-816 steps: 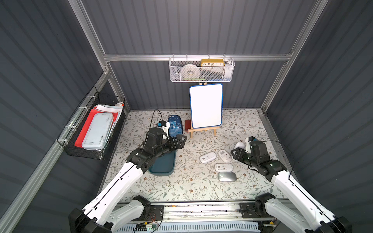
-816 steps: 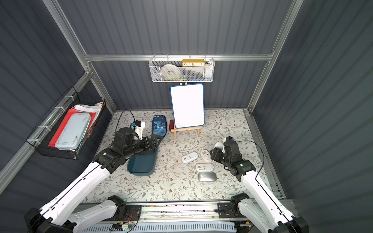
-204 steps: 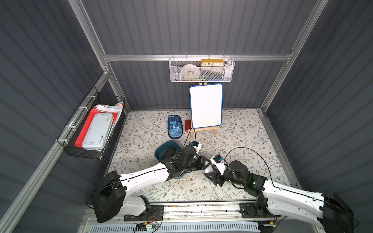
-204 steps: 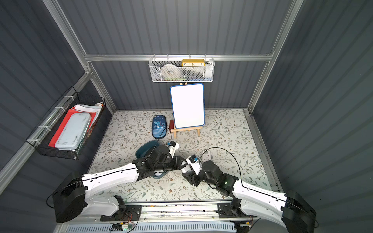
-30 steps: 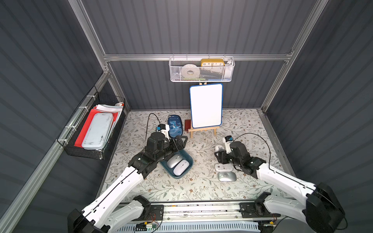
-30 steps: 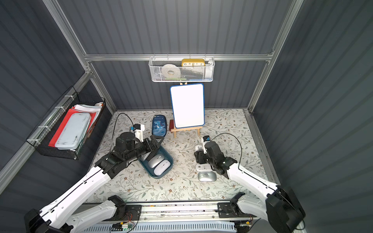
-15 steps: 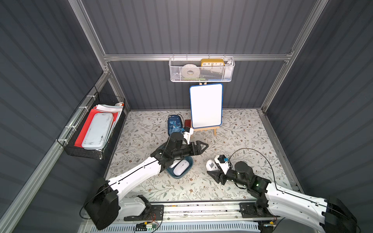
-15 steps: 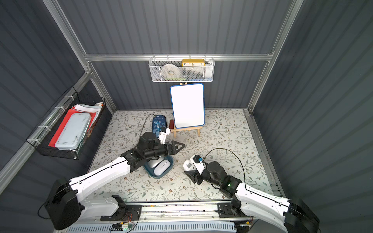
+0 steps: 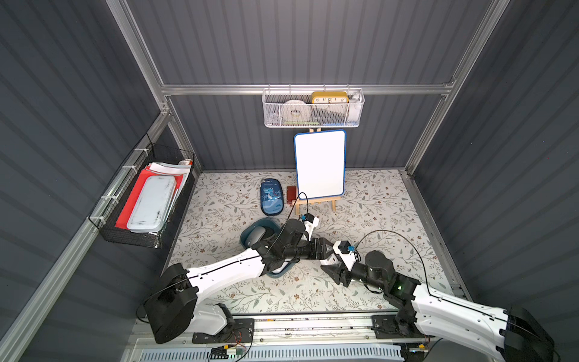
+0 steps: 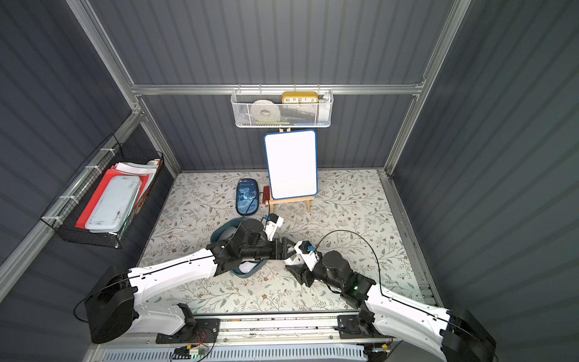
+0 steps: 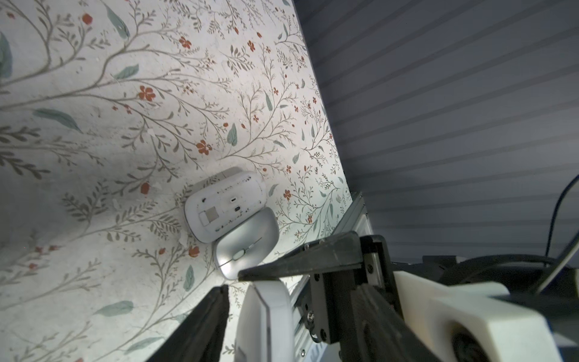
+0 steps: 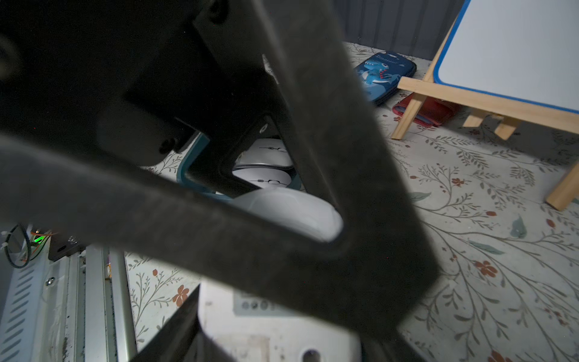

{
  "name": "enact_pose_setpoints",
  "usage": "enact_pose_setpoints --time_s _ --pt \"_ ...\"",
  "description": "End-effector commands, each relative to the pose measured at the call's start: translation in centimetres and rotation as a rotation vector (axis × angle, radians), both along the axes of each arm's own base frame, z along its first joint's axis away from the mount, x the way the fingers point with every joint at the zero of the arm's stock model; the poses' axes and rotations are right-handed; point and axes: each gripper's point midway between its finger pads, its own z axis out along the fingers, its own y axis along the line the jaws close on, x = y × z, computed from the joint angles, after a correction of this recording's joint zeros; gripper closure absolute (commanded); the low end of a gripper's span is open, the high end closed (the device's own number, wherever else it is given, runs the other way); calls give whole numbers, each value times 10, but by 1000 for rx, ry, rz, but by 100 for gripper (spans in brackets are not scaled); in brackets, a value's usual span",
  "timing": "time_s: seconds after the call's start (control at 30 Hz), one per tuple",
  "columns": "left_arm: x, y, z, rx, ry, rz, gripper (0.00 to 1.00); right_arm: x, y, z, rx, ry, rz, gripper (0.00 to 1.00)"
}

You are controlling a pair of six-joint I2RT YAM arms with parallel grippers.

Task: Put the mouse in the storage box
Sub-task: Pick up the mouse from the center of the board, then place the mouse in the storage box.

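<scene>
**Handoff in mid-air, mouse not in the box yet**

- Far left: black wire rack (image 9: 141, 200) on the side wall with red folders and a pale tray. Neither arm is near it.
- The storage box (image 9: 248, 226) sits on the floral mat (image 9: 219, 203), left of centre, with the left arm across part of it. The right wrist view shows two stored mice (image 12: 266, 180) lying side by side inside its teal rim.
- Behind the box is the dinosaur case (image 9: 272, 197). The whiteboard (image 9: 319, 163) stands on its easel just right of that.
- The left gripper (image 9: 326, 249) reaches right, past the box and off the mat. Its jaws are apart, one on each side of the mouse (image 11: 266, 322). In the left wrist view a sliver of mat shows between one of its fingers (image 11: 203, 329) and the mouse, so that side has no contact. The other finger can also be seen in that view.
- The mouse is white, turned edge-on and held in the air just right of the box, not inside it.
- The right gripper (image 9: 328, 259) comes in from the opposite side and is clamped on the mouse. The labelled underside faces the right wrist camera.
- Further right on the mat, an upside-down white mouse (image 11: 224, 210) touches a silver mouse (image 11: 247, 244) near the front rail. The right arm hides both in the top views.
</scene>
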Motion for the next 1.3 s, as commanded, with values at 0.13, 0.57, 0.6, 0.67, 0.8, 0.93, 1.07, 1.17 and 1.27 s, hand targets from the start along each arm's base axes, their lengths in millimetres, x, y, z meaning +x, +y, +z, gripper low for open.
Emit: enact_pose_setpoints --time_s 0.13,0.57,0.6,0.67,0.8,0.93,1.07,1.17,1.27 --pt "-14 -3 -18 60 30 -4 40 -1 4 6 19 -25 19 66" --pt "-23 -1 -27 86 50 14 62 0 3 5 18 -24 13 66" --pt "-22 1 -26 90 47 25 71 -1 3 6 19 -25 14 66" --pt "-19 4 -24 95 40 53 93 0 3 6 19 -25 13 66" --pt "-9 14 -15 123 22 130 100 2 2 6 20 -25 -3 36" --pt "8 39 9 176 16 297 100 8 -3 5 17 -24 -56 4" --pt "36 84 36 318 -38 529 100 10 -4 5 18 -23 -67 1" --pt "57 136 21 512 -19 741 100 10 -4 4 16 -20 -69 1" --pt "67 183 -6 711 43 906 100 11 -5 4 15 -20 -74 1"
